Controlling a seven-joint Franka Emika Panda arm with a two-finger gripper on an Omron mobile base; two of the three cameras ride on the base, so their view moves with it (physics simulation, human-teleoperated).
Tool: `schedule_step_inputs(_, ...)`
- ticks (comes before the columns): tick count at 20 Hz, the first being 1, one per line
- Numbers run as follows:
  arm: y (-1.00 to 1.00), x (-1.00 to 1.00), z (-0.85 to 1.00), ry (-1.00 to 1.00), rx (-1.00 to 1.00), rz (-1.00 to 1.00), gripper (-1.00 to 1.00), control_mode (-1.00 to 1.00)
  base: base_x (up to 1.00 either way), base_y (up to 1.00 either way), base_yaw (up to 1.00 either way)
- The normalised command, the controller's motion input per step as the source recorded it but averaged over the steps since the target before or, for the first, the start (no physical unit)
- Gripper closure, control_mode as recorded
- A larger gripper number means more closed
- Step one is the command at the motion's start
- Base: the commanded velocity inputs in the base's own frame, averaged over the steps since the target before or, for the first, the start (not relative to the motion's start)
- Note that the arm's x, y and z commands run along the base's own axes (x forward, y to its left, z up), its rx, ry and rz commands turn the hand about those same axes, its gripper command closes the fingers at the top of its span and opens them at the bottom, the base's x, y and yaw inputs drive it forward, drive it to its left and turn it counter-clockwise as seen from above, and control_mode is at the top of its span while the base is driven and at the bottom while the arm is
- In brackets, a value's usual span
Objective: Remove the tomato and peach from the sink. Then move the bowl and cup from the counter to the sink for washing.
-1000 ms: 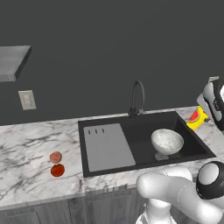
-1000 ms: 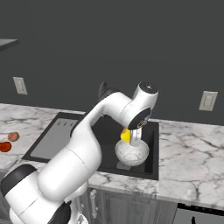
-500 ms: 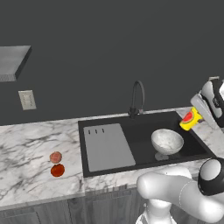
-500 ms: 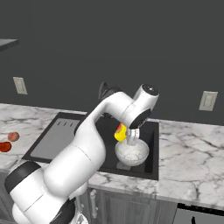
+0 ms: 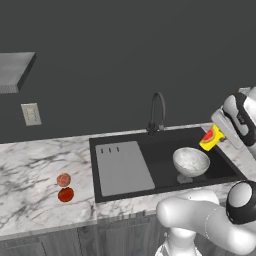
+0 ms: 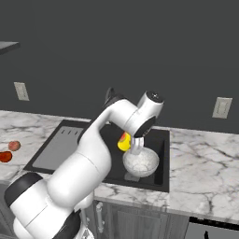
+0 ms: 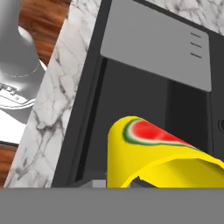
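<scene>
Jaws pinching yellow cup (image 5: 211,139) w/ watermelon-slice print, over sink (image 5: 160,150), no legible writing

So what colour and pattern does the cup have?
The cup is yellow with a red, green-edged watermelon slice printed on it, clearest in the hand view.

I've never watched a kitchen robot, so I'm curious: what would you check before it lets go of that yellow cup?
1. Small yellow cup with a watermelon picture held in the claw: ok, the claw is shut on it.
2. Cup above the black rectangular sink, not the white marble counter: ok.
3. Pale speckled round bowl already in the sink: ok.
4. Deep red tomato and paler pinkish peach out on the counter: ok.
5. Free landing spot beside the bowl: ok.
</scene>
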Motion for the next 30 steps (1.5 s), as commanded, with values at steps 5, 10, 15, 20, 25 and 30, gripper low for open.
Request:
schedule_step_inputs(5,0.15,0.11,-0.24,0.0,-0.02,0.0,1.0,-1.0,0.0,0.0,0.0)
schedule_step_inputs(10,0.06,0.17,-0.22,0.0,-0.08,0.0,1.0,-1.0,0.0,0.0,0.0)
schedule_step_inputs(15,0.0,0.22,-0.17,0.0,-0.14,0.0,1.0,-1.0,0.0,0.0,0.0)
schedule_step_inputs(20,0.09,0.23,-0.18,0.0,-0.05,0.0,1.0,-1.0,0.0,0.0,0.0)
schedule_step_inputs(25,0.17,0.21,-0.17,0.0,0.0,0.0,1.0,-1.0,0.0,0.0,0.0)
schedule_step_inputs(30,0.23,0.2,-0.24,0.0,0.0,0.01,1.0,-1.0,0.0,0.0,0.0)
